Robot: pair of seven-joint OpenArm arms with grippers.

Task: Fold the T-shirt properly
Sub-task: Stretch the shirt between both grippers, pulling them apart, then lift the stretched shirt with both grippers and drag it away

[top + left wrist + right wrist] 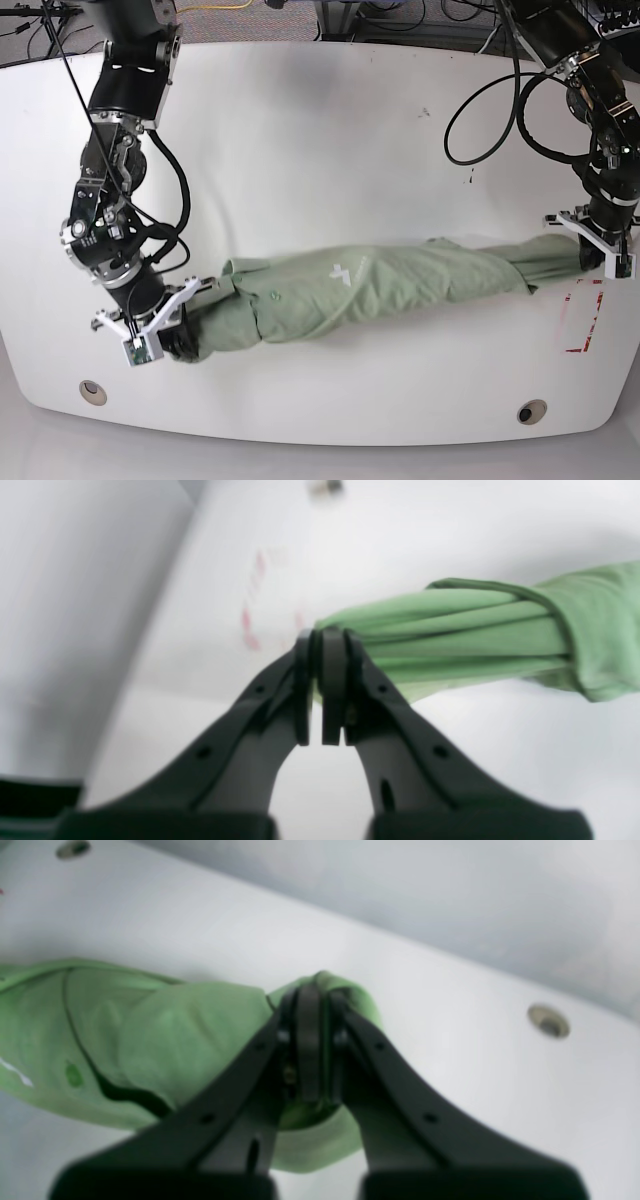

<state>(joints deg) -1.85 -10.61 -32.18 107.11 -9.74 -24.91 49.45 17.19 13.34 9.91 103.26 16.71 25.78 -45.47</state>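
The shirt (pixel 380 280) is held up in the air above the middle of the white table (pixel 320 120), pulled into a long bunched rope between the two arms instead of spread flat. The left gripper (pixel 322 645) is clamped on one gathered end, with pleats of cloth running away from its closed jaws; the right gripper (pixel 310 1005) is clamped on the other end, a wad of cloth wrapped round its tips. In the base view the white logo (pixel 343 272) faces up near the middle, and the collar end seems to lie toward the right gripper, though the folds hide much of it. My judgement is that this is a stretching or straightening step, before any real fold: the shirt is taut lengthwise but crumpled across. The next move probably calls for laying it down and spreading it wide, or regripping at corners, since a neat fold needs a flat panel. Around it are red marks (pixel 585 320) on the table by the left gripper, two round holes near the front edge (pixel 92 391), and cables beyond the far edge. Nothing lies in the shirt's way.
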